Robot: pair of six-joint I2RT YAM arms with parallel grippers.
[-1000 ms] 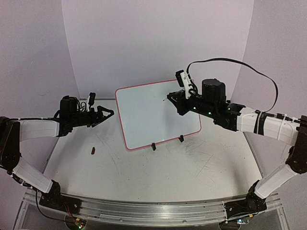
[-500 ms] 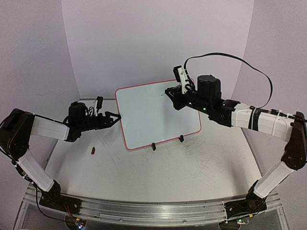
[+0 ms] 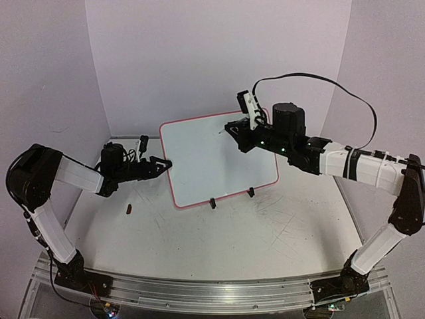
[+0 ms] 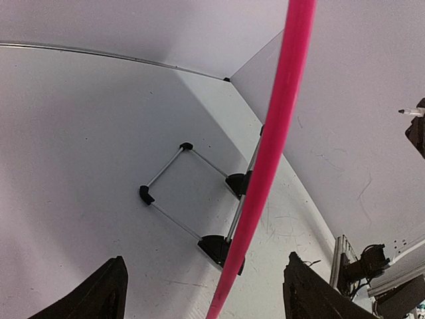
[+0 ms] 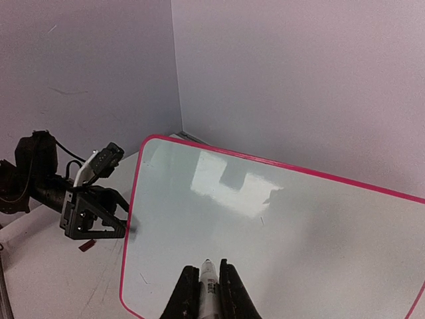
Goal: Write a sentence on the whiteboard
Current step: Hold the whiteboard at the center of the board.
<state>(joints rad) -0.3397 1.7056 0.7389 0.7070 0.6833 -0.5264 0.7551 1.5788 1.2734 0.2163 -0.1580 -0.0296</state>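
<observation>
The whiteboard [image 3: 219, 163] stands tilted on two black clip feet [image 3: 212, 203], white with a red-pink rim [image 4: 265, 166]. No sentence shows on its face [image 5: 279, 226], only a few faint stray marks. My left gripper [image 3: 164, 163] is open at the board's left edge. In the left wrist view the rim runs between its fingertips [image 4: 106, 292], touching neither. My right gripper [image 3: 230, 131] hovers before the board's upper right and is shut on a white marker [image 5: 208, 287]. The marker's tip points at the board, well clear of the surface.
A small dark red cap-like piece [image 3: 129, 209] lies on the scuffed table left of the board. A wire stand with black corner pieces [image 4: 145, 194] props the board from behind. Walls close off the back and both sides.
The left gripper has reached right to the board's left edge and now straddles the rim. The right gripper with the marker has moved up and left along the board's top.
</observation>
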